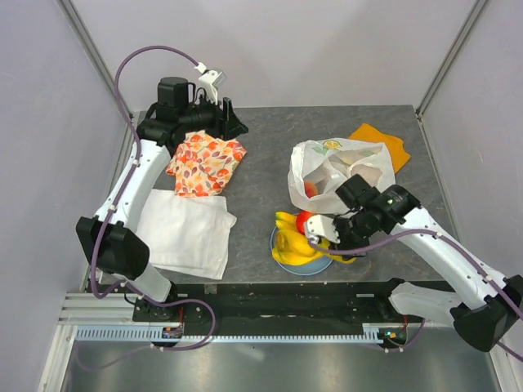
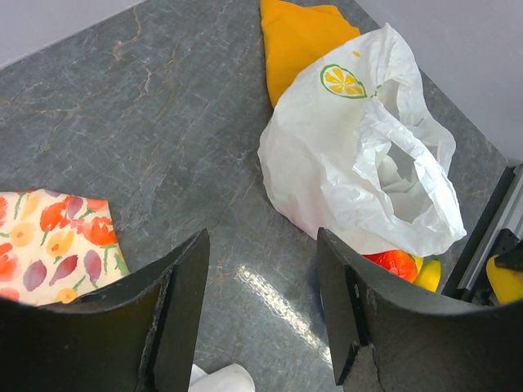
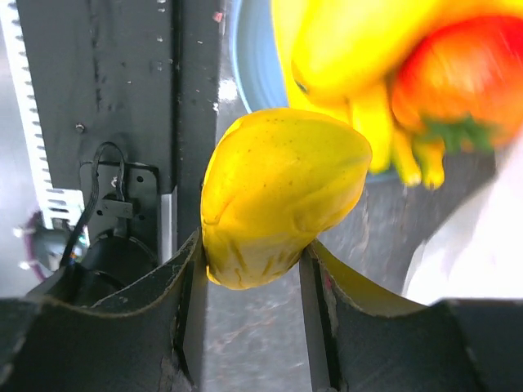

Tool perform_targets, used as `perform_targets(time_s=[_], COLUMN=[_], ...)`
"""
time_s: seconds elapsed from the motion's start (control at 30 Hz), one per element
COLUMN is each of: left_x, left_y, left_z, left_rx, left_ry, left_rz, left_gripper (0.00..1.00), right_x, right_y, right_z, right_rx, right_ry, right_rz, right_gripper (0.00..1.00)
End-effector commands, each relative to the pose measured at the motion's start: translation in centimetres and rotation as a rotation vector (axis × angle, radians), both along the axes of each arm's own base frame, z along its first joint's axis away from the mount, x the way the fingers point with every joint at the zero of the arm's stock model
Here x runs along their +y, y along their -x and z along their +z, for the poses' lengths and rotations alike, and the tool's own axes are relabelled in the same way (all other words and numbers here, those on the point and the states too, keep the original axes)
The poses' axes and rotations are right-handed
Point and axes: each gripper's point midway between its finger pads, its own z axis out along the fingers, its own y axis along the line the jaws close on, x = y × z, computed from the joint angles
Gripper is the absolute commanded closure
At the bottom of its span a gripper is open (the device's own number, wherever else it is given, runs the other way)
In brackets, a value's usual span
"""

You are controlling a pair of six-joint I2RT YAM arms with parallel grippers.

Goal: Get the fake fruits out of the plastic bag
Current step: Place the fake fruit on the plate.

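The white plastic bag (image 1: 339,167) lies at the table's back right, its mouth open; it also shows in the left wrist view (image 2: 359,155). A red-orange fruit (image 1: 310,189) shows in its mouth, and a lemon slice (image 2: 341,79) at its far end. Yellow bananas (image 1: 290,238) and a red fruit with a green top (image 1: 304,220) lie on the light-blue plate (image 1: 282,261). My right gripper (image 1: 337,245) is shut on a yellow fruit (image 3: 278,192) just beside the plate's right rim (image 3: 253,57). My left gripper (image 1: 229,122) is open and empty at the back left (image 2: 261,302).
An orange floral cloth (image 1: 206,162) lies under the left gripper, a white cloth (image 1: 184,229) in front of it. A plain orange cloth (image 1: 388,140) lies behind the bag. The black front rail (image 1: 270,290) runs just below the plate.
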Motion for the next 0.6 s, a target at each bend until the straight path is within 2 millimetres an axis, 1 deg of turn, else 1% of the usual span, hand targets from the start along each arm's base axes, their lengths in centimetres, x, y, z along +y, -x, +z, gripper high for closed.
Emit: perform_targets(time_s=[0.0,0.03,0.07,0.1,0.13,0.17,0.2,0.23,0.27,0.33,0.5,0.57], left_x=[0.3,0.4,0.4,0.4,0.5,0.5,0.6,0.7,0.8,1.0,1.1,1.1], left_y=[1.4,1.5,1.6,1.8,2.0,2.0,2.3,2.3,2.5,2.7,3.0,3.2], left_z=[2.8,2.4,2.4,2.6,2.5,2.6,2.7,2.6,2.6,2.5,1.9,1.8], left_rx=[-0.074,-0.069,-0.068,-0.075,-0.075,-0.078,-0.081,-0.082,-0.086,-0.089,-0.078,-0.076], left_ry=[0.029,0.024,0.023,0.023,0.021,0.02,0.018,0.013,0.01,0.003,-0.003,-0.004], left_rz=[-0.004,-0.005,-0.006,-0.006,-0.007,-0.006,-0.006,-0.004,-0.004,-0.001,-0.002,-0.004], left_gripper=[0.38,0.38,0.38,0.38,0.38,0.38,0.38,0.38,0.38,0.38,0.38,0.38], right_x=[2.4,2.6,3.4,3.4,3.3,3.8,3.8,3.6,4.0,3.7,3.5,3.4], right_y=[-1.5,-1.7,-1.4,-2.6,-2.7,-3.0,-3.4,-3.4,-3.3,-3.2,-1.9,-0.9], right_z=[-0.8,-1.5,-2.2,-2.2,-2.6,-2.7,-2.6,-2.9,-2.7,-3.0,-4.0,-4.3], right_rx=[-0.18,-0.207,-0.225,-0.299,-0.319,-0.352,-0.39,-0.403,-0.433,-0.459,-0.447,-0.421], right_ry=[0.062,0.1,0.135,0.177,0.207,0.213,0.229,0.241,0.233,0.259,0.282,0.282], right_rz=[0.146,0.16,0.2,0.196,0.212,0.234,0.264,0.286,0.321,0.381,0.492,0.55], right_gripper=[0.64,0.65,0.65,0.67,0.67,0.67,0.67,0.67,0.67,0.67,0.66,0.65])
